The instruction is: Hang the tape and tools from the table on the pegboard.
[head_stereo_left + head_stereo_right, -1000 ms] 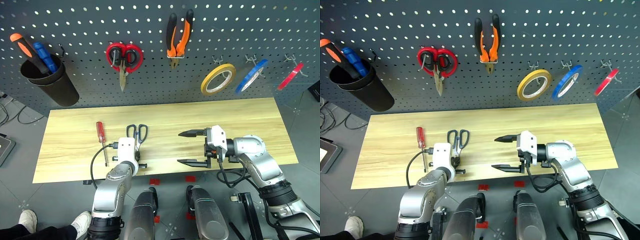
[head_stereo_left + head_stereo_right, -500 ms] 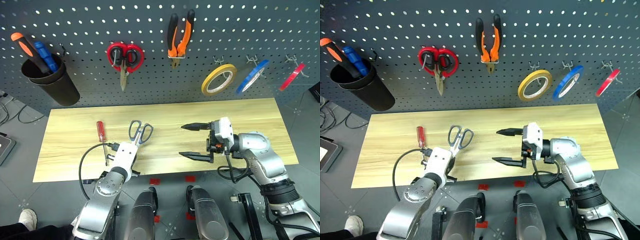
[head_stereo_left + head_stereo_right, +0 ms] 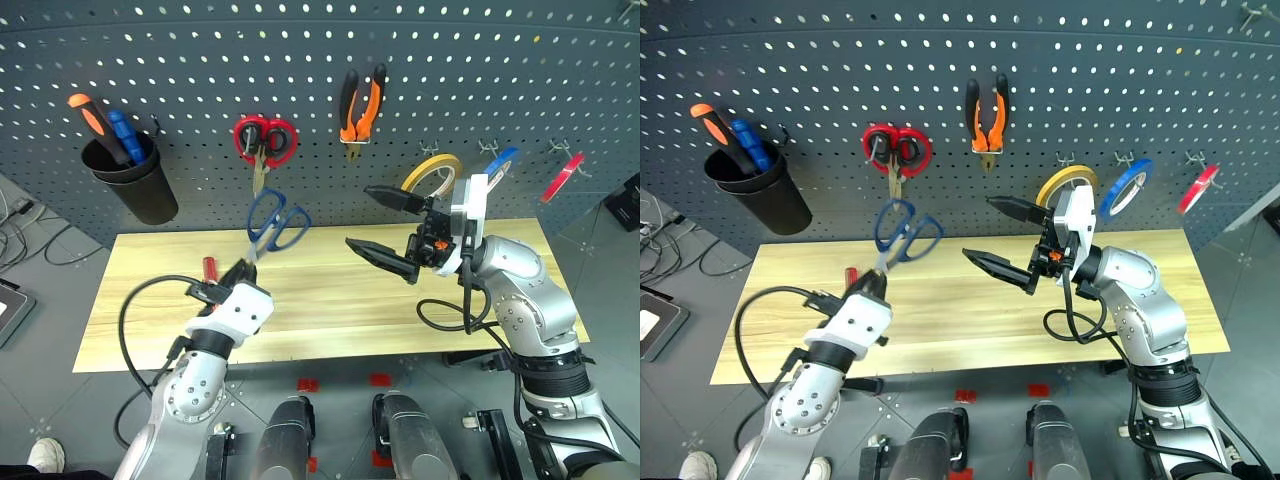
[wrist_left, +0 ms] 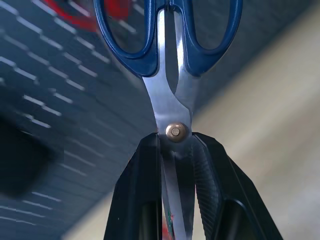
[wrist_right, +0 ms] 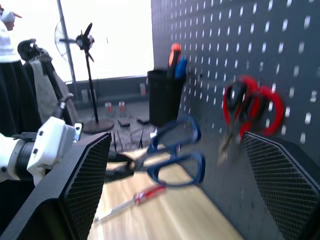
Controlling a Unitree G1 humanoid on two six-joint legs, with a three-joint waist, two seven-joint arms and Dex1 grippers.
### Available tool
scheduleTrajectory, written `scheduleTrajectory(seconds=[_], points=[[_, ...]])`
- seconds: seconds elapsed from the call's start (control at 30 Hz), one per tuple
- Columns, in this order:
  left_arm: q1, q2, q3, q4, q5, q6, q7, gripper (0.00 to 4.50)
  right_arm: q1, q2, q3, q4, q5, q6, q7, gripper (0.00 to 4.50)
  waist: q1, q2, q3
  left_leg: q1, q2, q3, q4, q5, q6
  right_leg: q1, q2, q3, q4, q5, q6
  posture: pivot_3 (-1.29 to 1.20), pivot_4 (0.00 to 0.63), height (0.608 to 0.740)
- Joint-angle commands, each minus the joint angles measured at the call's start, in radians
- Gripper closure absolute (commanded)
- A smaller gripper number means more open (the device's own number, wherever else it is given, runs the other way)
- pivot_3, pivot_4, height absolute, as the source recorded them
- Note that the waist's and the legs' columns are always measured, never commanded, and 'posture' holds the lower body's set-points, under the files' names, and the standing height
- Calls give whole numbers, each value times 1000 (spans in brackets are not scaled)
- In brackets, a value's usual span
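Left claw [image 3: 240, 272] clamped on blades of the blue-handled scissors [image 3: 276, 222], handles up, lifted clear of tabletop [image 3: 330, 300], just below red scissors [image 3: 264, 140] on pegboard [image 3: 200, 60]. Right claw [image 3: 385, 225] wide open, empty, just right of the blue handles. Red screwdriver [image 3: 210, 268] on tabletop beside left claw.

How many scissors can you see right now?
2: red scissors hanging on the pegboard; blue scissors held above the table in the left gripper.

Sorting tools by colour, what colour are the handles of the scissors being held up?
Dark blue scissors, clearest in the left wrist view.
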Motion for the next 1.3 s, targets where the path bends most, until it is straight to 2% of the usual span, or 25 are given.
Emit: scheduleTrajectory(seconds=[0.03,0.27,0.4,1.1,1.3], points=[[-43,-19,45,-35,19,-69,12,3958,-33,20,-31,-23,28,-13,-28,0,1,-1,-12,0,0,0,0,0,0,0,0,0,0,0,0,-132,145,740],[-140,-63,93,43,-16,-65,-20,3958,-55,35,-25,10,-3,-48,-32,0,1,-1,-47,0,0,1,0,0,0,0,1,1,0,0,0,-132,127,740],[-147,-102,102,65,-29,-44,-30,3958,-53,32,-23,18,-19,-63,-33,0,0,-1,-62,0,0,2,0,-1,1,0,1,2,0,0,0,-141,128,740],[-178,-201,101,141,-77,56,-100,3958,-37,6,-21,-9,-20,-45,-55,0,-5,-1,-72,1,0,2,2,-1,2,0,1,3,2,0,0,-154,147,740],[-173,-198,101,134,-83,72,-108,3958,-27,3,-17,-15,-23,-43,-54,0,-7,-1,-74,1,0,2,2,-1,2,0,1,3,2,0,0,-155,148,740]])
